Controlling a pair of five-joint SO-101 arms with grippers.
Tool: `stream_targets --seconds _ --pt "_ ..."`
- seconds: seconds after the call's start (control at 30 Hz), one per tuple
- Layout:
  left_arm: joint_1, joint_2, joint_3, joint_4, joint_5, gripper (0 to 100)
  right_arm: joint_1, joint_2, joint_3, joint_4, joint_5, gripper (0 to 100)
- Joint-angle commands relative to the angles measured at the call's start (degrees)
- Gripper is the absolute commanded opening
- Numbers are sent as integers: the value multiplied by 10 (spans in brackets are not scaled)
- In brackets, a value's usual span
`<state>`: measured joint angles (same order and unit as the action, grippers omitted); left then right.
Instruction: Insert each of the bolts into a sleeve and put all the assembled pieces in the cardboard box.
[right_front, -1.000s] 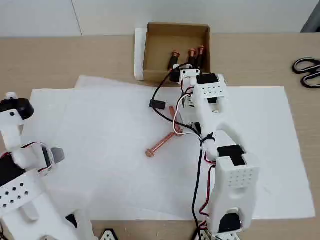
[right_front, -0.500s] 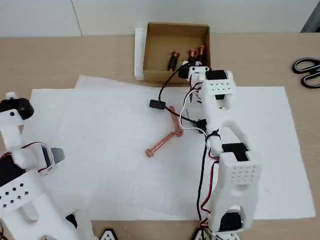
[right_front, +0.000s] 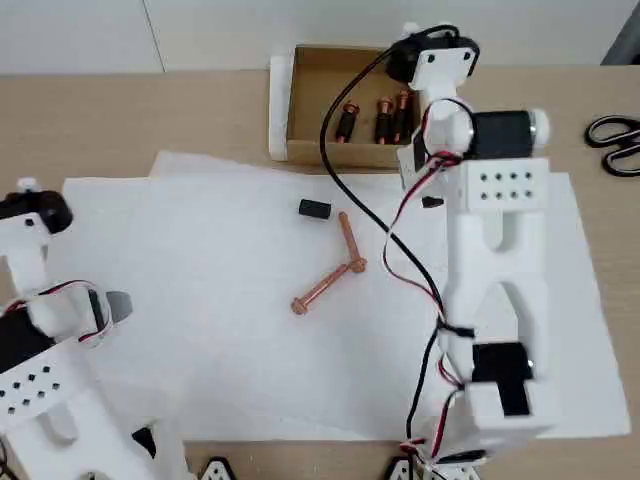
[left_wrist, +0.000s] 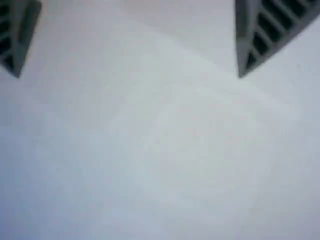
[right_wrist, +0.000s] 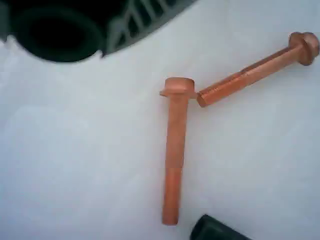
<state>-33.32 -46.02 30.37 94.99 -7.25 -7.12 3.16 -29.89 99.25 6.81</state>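
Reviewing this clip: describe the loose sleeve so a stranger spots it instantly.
On the white sheet, near the cardboard box, lies a short black sleeve. Unlike the two long copper bolts beside it, it is dark and stubby.

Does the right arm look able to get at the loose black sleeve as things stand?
Not yet: the black sleeve lies on the white sheet, apart from the nearest bolt, uncovered, and the right arm stands raised beside it, but its gripper already holds another sleeve.
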Motion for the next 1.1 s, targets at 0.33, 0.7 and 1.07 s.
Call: stream_targets --seconds 0.33,0.7,1.07 --pt "242 357 -327 55 76 261 147 -244 173 7 33 3" --pt "505 533 -378 45 -11 261 182 -254 246 4 30 3" --pt "527 655 -378 -8 -11 261 181 -254 246 4 29 3"
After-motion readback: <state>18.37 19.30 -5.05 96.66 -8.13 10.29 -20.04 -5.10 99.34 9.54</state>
